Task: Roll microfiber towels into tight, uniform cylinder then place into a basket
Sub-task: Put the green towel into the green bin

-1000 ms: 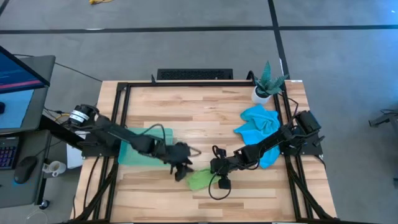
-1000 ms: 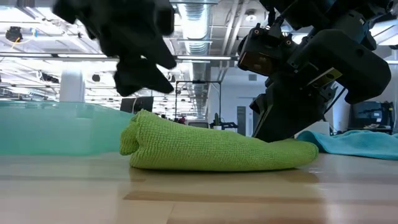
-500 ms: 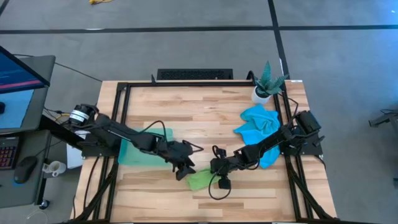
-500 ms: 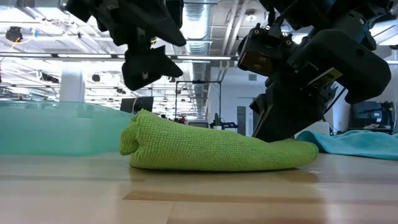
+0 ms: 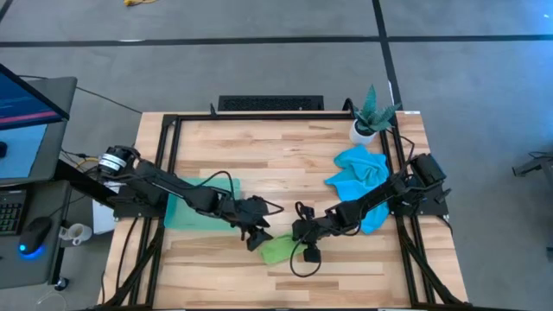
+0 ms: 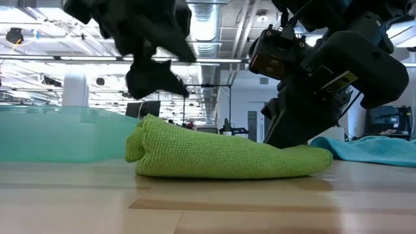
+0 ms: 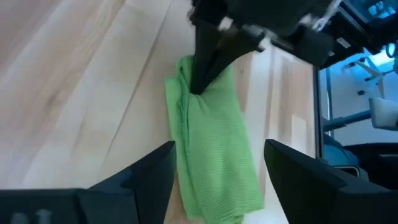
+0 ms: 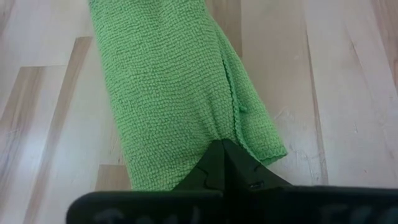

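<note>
Lime towel roll (image 6: 221, 155) lies near-centre on table, R gripper (image 8: 225, 163) pinched shut on its right end to stop unrolling, while L gripper (image 7: 217, 168), fingers part open, hovers over its left end, prob. to grab & move to basket (image 5: 186, 212) at left.

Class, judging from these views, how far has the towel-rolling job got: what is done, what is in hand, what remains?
Done: the green towel is rolled into a cylinder on the table. In hand: the right gripper is shut on one end of it, and the left gripper hangs open above it. Left: moving the roll into the basket, then rolling the blue towel, which lies crumpled by the plant.
</note>
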`<state>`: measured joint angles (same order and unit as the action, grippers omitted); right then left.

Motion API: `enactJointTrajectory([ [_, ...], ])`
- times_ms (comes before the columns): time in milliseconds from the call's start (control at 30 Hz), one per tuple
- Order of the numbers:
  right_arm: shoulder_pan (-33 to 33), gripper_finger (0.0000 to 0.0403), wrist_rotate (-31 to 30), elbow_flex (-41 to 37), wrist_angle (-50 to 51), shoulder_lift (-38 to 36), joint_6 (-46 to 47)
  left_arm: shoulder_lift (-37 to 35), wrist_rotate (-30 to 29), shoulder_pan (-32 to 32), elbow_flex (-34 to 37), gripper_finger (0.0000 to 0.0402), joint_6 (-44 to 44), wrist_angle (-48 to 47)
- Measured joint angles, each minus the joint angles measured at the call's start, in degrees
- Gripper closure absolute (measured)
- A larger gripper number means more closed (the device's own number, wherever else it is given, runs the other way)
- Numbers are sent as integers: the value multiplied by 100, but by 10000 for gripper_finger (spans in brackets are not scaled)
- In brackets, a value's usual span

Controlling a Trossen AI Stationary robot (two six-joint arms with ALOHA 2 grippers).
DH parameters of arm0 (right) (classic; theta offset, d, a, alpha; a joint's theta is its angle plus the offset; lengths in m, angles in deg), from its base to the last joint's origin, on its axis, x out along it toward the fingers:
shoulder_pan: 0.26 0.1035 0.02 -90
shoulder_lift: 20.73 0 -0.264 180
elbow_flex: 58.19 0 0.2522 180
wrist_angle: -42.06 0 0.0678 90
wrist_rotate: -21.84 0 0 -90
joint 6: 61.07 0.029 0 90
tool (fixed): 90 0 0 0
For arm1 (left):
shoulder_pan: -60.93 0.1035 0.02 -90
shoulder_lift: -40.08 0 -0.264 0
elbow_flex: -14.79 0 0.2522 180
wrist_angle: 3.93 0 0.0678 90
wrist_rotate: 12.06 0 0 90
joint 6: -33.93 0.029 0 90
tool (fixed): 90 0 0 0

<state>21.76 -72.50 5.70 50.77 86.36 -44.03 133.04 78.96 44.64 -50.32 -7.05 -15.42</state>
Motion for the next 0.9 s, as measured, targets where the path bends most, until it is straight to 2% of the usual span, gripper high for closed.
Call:
enactJointTrajectory([
  [100, -6, 391, -2, 1, -33, 0, 0, 388, 98, 1, -178, 164, -133, -162],
  [233, -7, 392, -2, 2, -33, 0, -2, 887, 570, 15, -764, 164, 20, -641],
  [400, -3, 389, -7, 2, -21, 0, -2, 1387, 575, 14, -1602, 164, 394, -2021],
  [500, 0, 389, -5, 4, -12, 0, -2, 1665, 590, 13, -1925, 164, 446, -2328],
  [667, -2, 392, 46, 4, 8, 0, -3, 1907, 1104, 11, -2018, 164, 459, -2160],
  [800, -5, 391, 123, 3, -19, 0, -4, 2051, 1113, 13, -2021, 164, 406, -2156],
  [900, -9, 390, 138, -2, -31, 0, -4, 2237, 1350, 15, -2043, 164, 307, -2018],
])
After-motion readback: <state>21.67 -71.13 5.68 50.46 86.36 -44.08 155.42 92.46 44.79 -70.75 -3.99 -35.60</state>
